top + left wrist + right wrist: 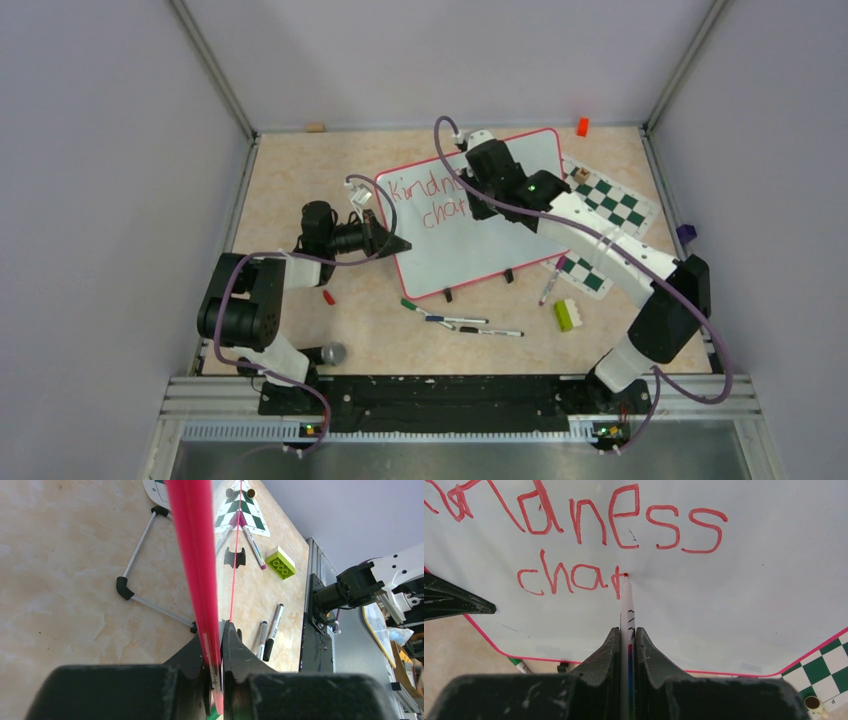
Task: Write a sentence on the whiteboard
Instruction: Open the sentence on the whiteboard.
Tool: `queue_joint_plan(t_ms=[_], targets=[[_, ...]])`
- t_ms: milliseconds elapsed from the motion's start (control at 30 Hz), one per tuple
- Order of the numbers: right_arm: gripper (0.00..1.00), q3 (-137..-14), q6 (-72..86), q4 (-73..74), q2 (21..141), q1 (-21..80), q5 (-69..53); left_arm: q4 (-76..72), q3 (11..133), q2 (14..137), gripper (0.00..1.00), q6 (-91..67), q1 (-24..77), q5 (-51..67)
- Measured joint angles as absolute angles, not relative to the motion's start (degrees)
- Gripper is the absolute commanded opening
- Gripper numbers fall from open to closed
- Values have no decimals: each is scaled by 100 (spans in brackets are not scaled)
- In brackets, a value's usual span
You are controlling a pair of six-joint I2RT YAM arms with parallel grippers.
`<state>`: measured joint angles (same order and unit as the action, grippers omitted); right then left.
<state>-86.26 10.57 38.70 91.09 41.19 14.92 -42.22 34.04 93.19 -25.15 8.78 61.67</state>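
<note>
The table (300,190) spreads under both my pincers, and on it the whiteboard (470,250) stands tilted on its small black feet, between my two arms. My left pincer (216,630) is closed tight on the board's near-left edge, the red-pink frame pinched between its fingers. To the right of my right pincer (627,632), partly tucked under the board's right side, lies the checkered mat (610,205). The sentence (624,525) runs in red across the board just ahead of my right pincer: "Kindness" on the upper line, then "cha" and one more upright stroke below it (that last letter is not finished enough for me to read). My right pincer is closed around a marker (626,600), whose white barrel sticks out ahead of the fingers, its red tip touching the board at the top of that last stroke. Nearer to me than my right pincer and to its right, on the bare table, sits a green brick (565,314).
</note>
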Motion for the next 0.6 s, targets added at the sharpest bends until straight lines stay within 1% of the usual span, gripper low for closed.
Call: queue_joint_plan(t_ms=[600], targets=[[0,-8101,1072,3787,8836,4069,1420,-4224,3404,9319,0,-2512,878,6171]])
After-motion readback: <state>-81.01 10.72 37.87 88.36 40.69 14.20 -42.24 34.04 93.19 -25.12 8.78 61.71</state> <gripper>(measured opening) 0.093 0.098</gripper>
